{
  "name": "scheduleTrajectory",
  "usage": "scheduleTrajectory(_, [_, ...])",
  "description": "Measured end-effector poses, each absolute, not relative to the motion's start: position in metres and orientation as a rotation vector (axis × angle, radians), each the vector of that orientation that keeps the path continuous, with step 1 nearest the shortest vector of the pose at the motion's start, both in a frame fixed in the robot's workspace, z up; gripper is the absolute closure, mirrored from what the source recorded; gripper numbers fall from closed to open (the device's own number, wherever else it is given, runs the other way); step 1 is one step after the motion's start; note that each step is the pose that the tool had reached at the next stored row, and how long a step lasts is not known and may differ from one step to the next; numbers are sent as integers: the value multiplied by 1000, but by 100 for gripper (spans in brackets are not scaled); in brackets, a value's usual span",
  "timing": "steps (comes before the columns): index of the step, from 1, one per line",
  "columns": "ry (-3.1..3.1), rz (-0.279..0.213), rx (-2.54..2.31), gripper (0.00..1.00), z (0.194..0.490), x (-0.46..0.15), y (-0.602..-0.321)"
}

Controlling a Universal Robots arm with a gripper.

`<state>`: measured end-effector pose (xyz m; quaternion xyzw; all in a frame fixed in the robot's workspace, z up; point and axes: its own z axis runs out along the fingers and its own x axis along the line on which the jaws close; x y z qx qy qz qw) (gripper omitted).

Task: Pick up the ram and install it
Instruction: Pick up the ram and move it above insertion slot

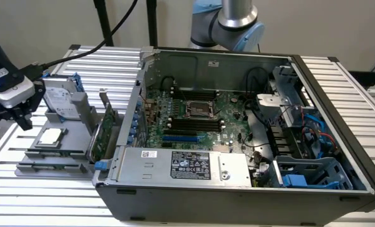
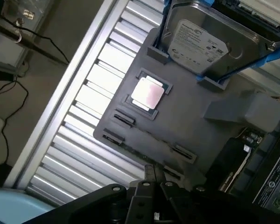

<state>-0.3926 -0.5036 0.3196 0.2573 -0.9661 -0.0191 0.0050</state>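
The ram (image 2: 139,153) shows as a thin dark-green strip standing on edge between the clips of a grey holder (image 2: 186,126), below the CPU (image 2: 148,94). My gripper (image 2: 154,176) hovers just off that end of the holder with its fingertips together and nothing between them. In the exterior view the gripper (image 1: 22,118) hangs at the left, beside the holder (image 1: 61,156). The open computer case (image 1: 238,189) lies to the right, and the motherboard's black memory slots (image 1: 194,124) sit near its middle.
The holder also carries a silver hard drive (image 1: 61,101) with blue rails and a broad green expansion card (image 1: 102,135) on edge. A power supply (image 1: 187,165) fills the case's front. Cables and a blue drive cage (image 1: 307,175) crowd the case's right side. Everything rests on a slatted aluminium table (image 1: 42,194).
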Motion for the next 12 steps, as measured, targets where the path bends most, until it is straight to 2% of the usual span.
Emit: scheduleTrajectory(12, [-2915, -58, 1130, 100, 311, -393, -504])
